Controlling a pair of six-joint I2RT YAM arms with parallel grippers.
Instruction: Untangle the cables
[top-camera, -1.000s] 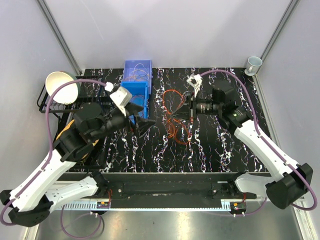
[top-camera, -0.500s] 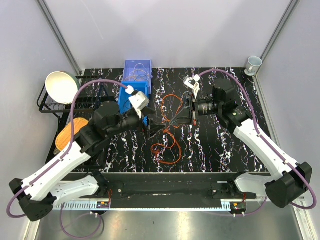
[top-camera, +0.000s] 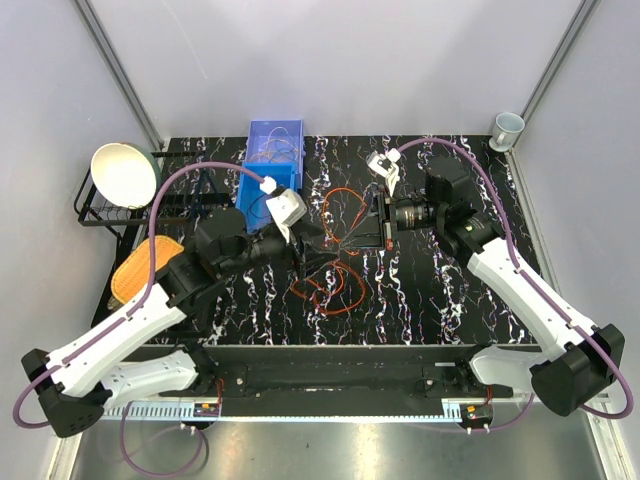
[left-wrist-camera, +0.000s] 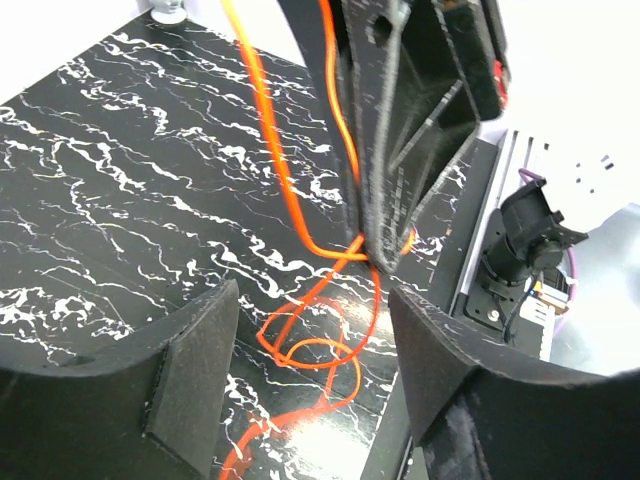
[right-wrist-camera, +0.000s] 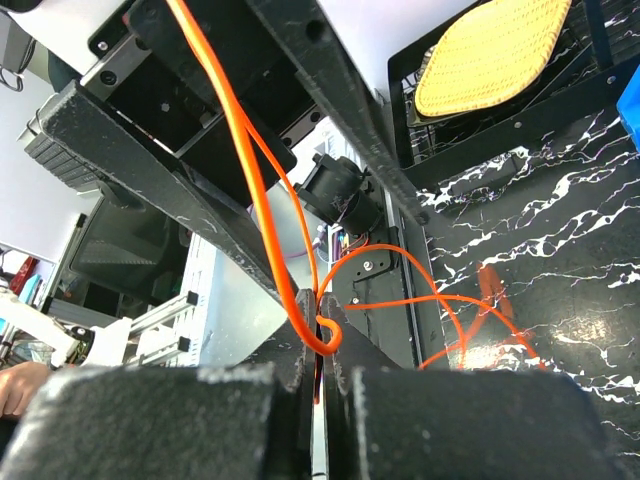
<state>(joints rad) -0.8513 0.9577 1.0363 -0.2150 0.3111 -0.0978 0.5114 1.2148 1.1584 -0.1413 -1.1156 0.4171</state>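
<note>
blue bin (top-camera: 256, 190); white bowl (top-camera: 122, 174); wire rack (top-camera: 100, 218); yellow pad (top-camera: 140, 268); cup (top-camera: 508, 128)

The counter (top-camera: 430, 300) is shiny black, like stone, with white veins. The cables (top-camera: 330, 290) look like smooth, glossy orange plastic. The left claw (left-wrist-camera: 310, 330) has matt, rough black pads (left-wrist-camera: 190, 370). The bin (top-camera: 275, 140) is smooth blue plastic.

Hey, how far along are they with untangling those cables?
Early on, by the look of it. Done: the right gripper is shut on an orange strand and holds it above the table. In hand: the left gripper is open, with orange wire passing between its fingers, not gripped. Left: the cables lie in overlapping loops on the table, so none looks separated yet.
</note>
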